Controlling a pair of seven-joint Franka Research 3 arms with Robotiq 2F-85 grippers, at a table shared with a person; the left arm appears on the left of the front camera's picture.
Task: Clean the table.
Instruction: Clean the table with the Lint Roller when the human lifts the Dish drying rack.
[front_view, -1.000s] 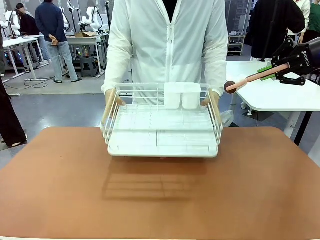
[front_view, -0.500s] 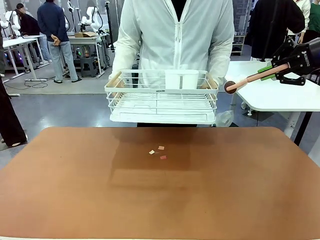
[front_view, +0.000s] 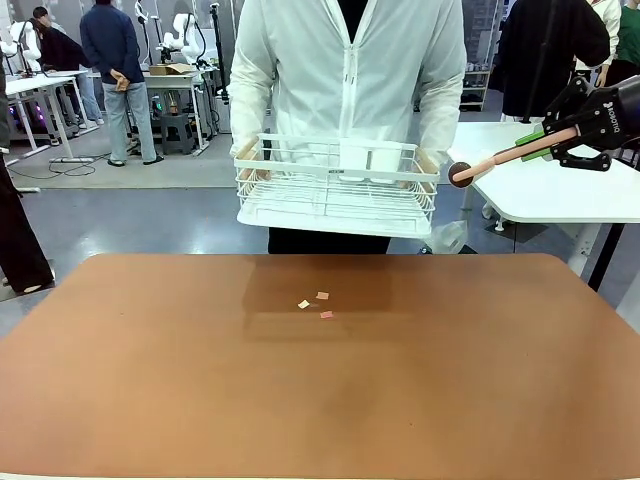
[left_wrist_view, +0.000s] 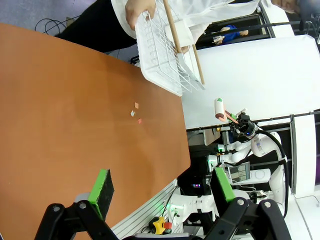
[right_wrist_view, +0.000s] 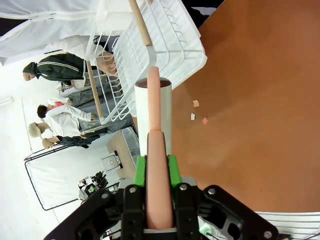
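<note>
Counter (front_view: 450, 400): rigid, smooth | scraps (front_view: 322, 296): featherlight (they'll skid) | your right jaws clamp roller (right_wrist_view: 167, 115) handle | left jaws open, empty

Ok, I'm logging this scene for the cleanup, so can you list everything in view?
table: one, reddish-brown, foreground
scraps: three, pale and pinkish, mid-table toward the far side
rack: one, white wire, held in the air past the table's far edge
holder: one, white, inside the rack
roller: one, pink handle, right of the rack
side table: one, white, far right
bystanders: several, dark clothes, background
hands: two, on the rack's ends
left fingers: two, black, green pads, open over the table
right fingers: two, same colours, shut on the roller
</note>
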